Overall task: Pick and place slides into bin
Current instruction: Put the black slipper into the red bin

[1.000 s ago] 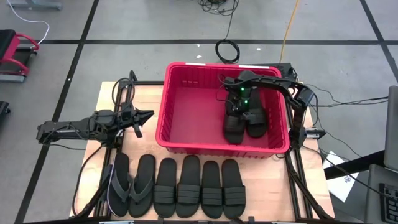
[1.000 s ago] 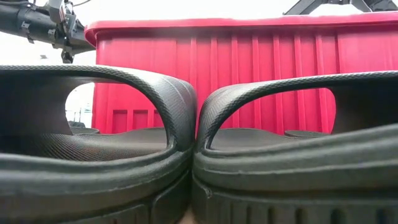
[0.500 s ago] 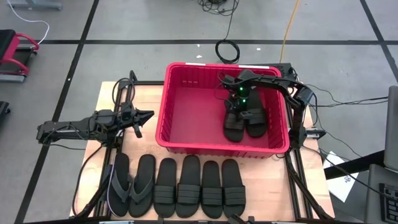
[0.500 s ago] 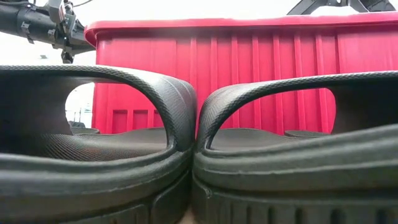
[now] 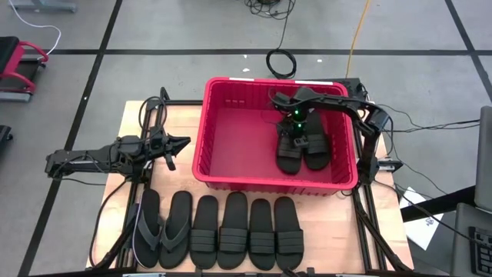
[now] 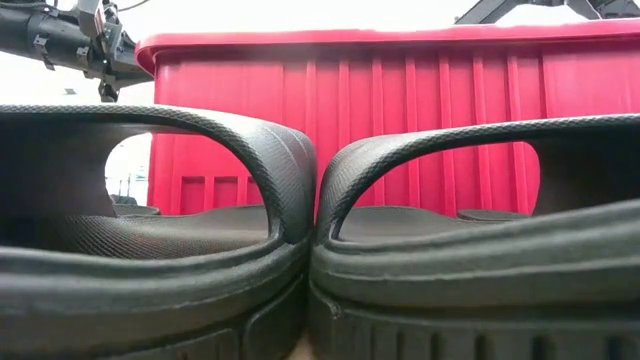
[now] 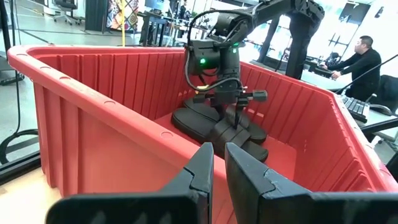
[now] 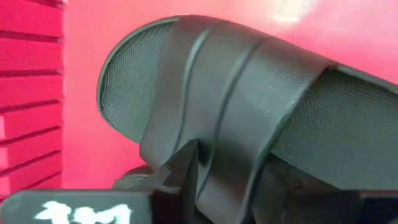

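Note:
The red bin point(image 5: 231, 81) stands at the table's far middle. Two black slides point(image 5: 290, 158) point(image 5: 317, 152) lie side by side on its floor at the right end. My right gripper point(image 5: 296, 137) points steeply down into the bin over them, open, its fingers on either side of one slide's ribbed band point(image 8: 217, 93). Several more slides and two flip-flops point(image 5: 223, 223) lie flat in a row along the table's near edge. My left gripper point(image 7: 217, 155) waits left of the bin, level, shut to a narrow slit, with nothing in it. My right gripper has one finger point(image 8: 186, 165) on each side of the ribbed band's edge point(image 8: 214, 155), coming from above. I cannot tell whether the fingers touch the band. The slide lies on the bin's floor beside the other one.
The bin's slotted walls point(image 7: 93, 93) rise around the right gripper. The left half of the bin floor point(image 5: 238, 138) is bare. The row of slides fills the near edge and blocks most of the low view point(image 6: 150, 200). A person point(image 7: 360, 56) sits in the room beyond.
My right gripper has turned a little at the wrist above the two slides in the bin and moved a little across and down. The left slide there has shifted a little toward the bin's far side; the right one lies where it did.

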### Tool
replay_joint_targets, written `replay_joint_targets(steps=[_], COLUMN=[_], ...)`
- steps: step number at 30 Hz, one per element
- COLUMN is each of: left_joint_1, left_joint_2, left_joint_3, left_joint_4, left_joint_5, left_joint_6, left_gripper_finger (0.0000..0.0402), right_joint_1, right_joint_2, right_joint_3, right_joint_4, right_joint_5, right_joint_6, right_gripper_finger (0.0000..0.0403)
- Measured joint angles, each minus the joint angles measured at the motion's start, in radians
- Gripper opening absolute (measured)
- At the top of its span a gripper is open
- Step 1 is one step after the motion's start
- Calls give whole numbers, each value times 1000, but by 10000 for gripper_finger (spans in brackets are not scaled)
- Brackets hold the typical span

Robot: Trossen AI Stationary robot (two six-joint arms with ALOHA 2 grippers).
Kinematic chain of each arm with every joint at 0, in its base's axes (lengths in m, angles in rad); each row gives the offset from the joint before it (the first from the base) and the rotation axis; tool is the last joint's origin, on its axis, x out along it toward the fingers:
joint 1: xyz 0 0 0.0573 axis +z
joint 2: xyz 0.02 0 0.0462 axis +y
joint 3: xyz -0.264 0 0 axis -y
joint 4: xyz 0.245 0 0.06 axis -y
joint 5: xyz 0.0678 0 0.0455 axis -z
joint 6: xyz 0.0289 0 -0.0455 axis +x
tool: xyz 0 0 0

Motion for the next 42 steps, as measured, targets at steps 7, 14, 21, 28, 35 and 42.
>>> replay_joint_targets(steps=[7,14,21,28,35,42], left_joint_1=[0,0,0,0,0,0], left_joint_2=[0,0,0,0,0,0], left_joint_3=[0,0,0,0,0,0], left_joint_4=[-1,-1,-25,-58,-54,-52], left_joint_5=[0,0,0,0,0,1], left_joint_6=[11,29,31,2,-34,-62], left_gripper_finger=[37,37,37,37,37,37], right_joint_1=[0,-1,35,143,190,208], right_joint_2=[-82,-161,-179,-138,-79,-25], right_joint_3=[18,19,19,19,19,19], right_joint_4=[151,183,224,388,421,340], right_joint_5=[162,106,-37,108,109,161], right_joint_6=[89,52,89,166,288,272], right_gripper_finger=[110,110,107,31,2,0])
